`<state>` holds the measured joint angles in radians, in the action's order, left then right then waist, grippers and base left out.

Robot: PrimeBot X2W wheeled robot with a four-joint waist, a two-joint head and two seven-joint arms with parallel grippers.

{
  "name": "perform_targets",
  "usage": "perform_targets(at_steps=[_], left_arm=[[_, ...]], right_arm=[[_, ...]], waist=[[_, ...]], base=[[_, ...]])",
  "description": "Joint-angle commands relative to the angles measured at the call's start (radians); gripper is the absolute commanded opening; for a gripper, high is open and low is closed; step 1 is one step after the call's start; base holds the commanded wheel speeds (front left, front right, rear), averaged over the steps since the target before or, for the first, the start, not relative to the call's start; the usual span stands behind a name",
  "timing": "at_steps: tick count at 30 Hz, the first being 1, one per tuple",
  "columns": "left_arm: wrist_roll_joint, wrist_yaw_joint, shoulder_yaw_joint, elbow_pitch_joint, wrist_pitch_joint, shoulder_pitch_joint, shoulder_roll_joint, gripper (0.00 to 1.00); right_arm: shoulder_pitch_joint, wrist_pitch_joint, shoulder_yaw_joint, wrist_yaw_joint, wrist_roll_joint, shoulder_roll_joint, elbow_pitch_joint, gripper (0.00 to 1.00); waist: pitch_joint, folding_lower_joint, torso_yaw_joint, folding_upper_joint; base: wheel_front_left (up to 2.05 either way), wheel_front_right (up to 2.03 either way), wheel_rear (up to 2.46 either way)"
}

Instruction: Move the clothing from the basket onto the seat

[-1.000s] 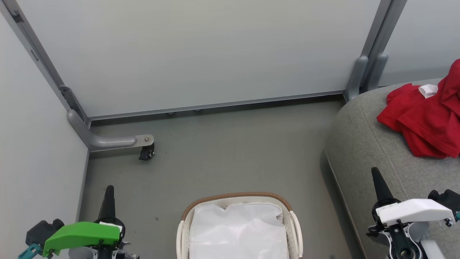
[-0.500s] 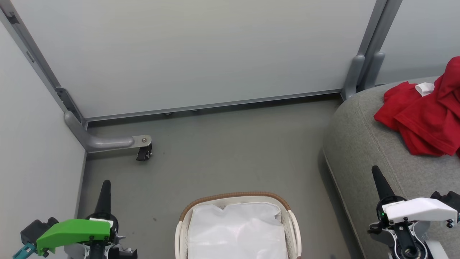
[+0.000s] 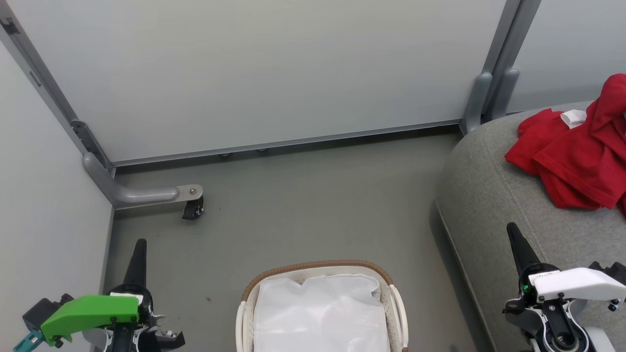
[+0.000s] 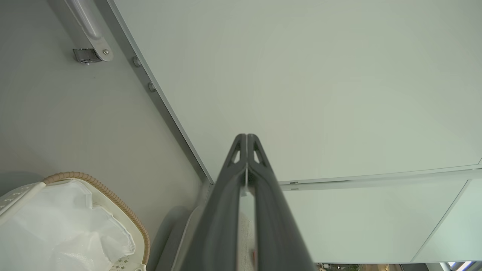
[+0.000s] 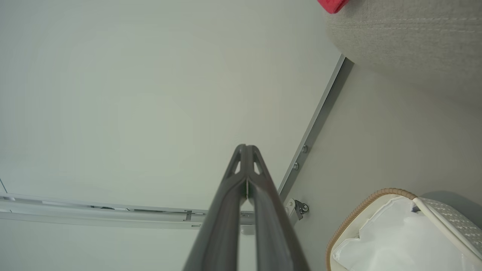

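Left fingers (image 3: 137, 261), right fingers (image 3: 519, 246): pinched together, empty. Bright red fabric jerseys (image 3: 572, 164) bunched near grey upholstered seat (image 3: 489, 205) corner. Loose heap might slide off.

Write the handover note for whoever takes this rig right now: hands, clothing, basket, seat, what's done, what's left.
Left hand: shut, empty, above the floor left of the basket.
Right hand: shut, empty, by the seat.
Clothing: red heap lying on the seat.
Basket: on the floor between the hands; a white liner shows inside.
Done: clothing appears moved onto the seat.
Left: check the basket's near end, cut off by the head view; otherwise probably nothing.
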<state>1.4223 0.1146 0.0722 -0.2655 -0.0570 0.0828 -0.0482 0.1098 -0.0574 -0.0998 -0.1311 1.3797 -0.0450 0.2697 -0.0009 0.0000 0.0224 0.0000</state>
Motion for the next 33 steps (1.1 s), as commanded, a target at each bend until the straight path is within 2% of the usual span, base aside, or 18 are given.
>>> perform_targets(at_steps=[1,26,33], left_arm=[[0.018,0.007,0.009,0.008,-0.005,0.021,-0.003,0.0],[0.174,0.019,0.042,0.021,-0.054,0.034,-0.004,0.0],[0.192,0.019,0.045,0.021,-0.061,0.03,-0.003,0.0]], right_arm=[[0.0,-0.007,-0.004,0.0,0.025,-0.006,-0.01,0.0],[-0.003,-0.054,-0.015,0.0,0.212,-0.008,-0.025,0.0],[-0.003,-0.06,-0.016,0.001,0.235,-0.008,-0.028,0.0]], waist=[[0.0,0.0,-0.001,0.0],[0.003,0.0,-0.019,0.0],[0.004,0.0,-0.022,0.0]], base=[[0.0,0.0,0.0],[0.0,0.0,0.0],[0.0,0.0,0.0]])
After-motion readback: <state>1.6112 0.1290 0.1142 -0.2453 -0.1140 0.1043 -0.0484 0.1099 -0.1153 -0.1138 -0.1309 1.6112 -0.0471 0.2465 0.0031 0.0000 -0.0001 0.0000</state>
